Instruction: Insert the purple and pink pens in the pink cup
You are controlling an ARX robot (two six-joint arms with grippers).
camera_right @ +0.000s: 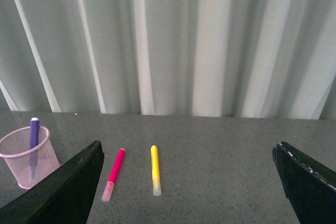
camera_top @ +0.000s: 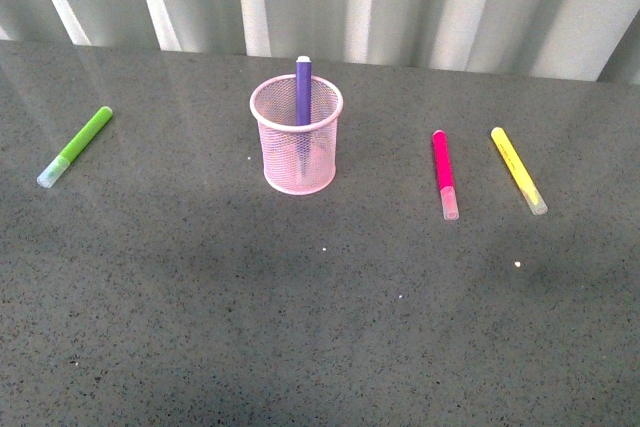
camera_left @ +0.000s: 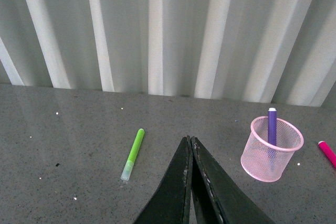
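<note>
The pink cup (camera_top: 285, 162) stands upright with the purple pen (camera_top: 303, 87) in it, ahead and right of the left gripper (camera_left: 189, 139), whose jaws are pressed together on nothing; a green marker (camera_left: 133, 153) lies ahead on their other side. The pink pen (camera_right: 114, 174) lies flat on the table (camera_top: 320, 327) ahead of the right gripper (camera_right: 189, 148), its jaws wide open and empty, nearer the cup-side jaw, a yellow marker (camera_right: 155, 169) close alongside.

pen (camera_top: 303, 87) in cup (camera_top: 280, 162), another pen (camera_top: 444, 172) rightward
</note>
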